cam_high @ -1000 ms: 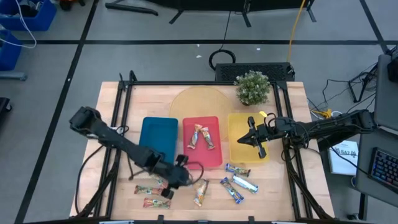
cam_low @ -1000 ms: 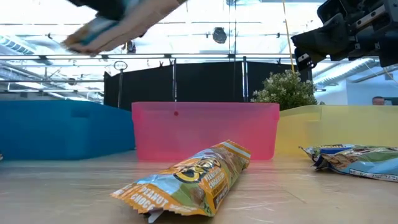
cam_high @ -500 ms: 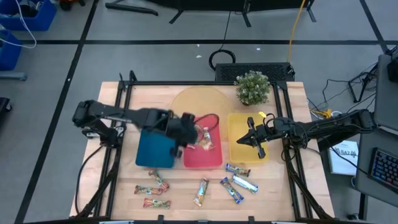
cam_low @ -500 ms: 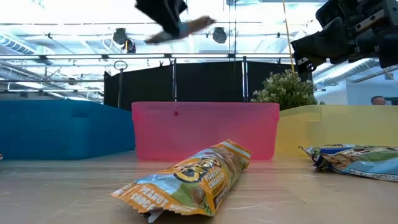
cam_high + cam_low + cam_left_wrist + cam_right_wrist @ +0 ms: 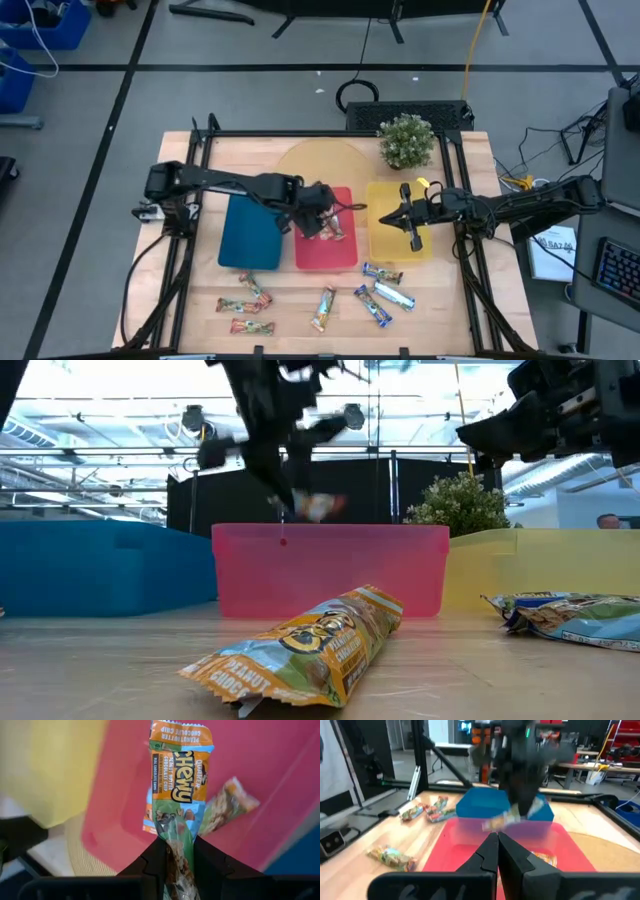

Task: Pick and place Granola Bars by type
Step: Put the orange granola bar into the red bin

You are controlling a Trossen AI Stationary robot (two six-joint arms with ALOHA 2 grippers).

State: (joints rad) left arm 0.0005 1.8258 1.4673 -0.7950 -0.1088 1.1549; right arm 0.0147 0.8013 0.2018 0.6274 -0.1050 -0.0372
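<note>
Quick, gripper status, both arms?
Left gripper: shut on an orange-gold granola bar over the red tray.
Right gripper: shut, empty.

Below the left gripper (image 5: 322,222), red tray (image 5: 345,255) holds two bars (image 5: 330,226); floor beside them lies bare

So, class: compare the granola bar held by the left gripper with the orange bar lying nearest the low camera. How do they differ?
The held bar hangs in the air above the red tray; the table bar lies flat on the wood. The held bar is pinched around its middle by the left gripper; nothing touches the table bar. Both wear orange-gold wrappers.
</note>
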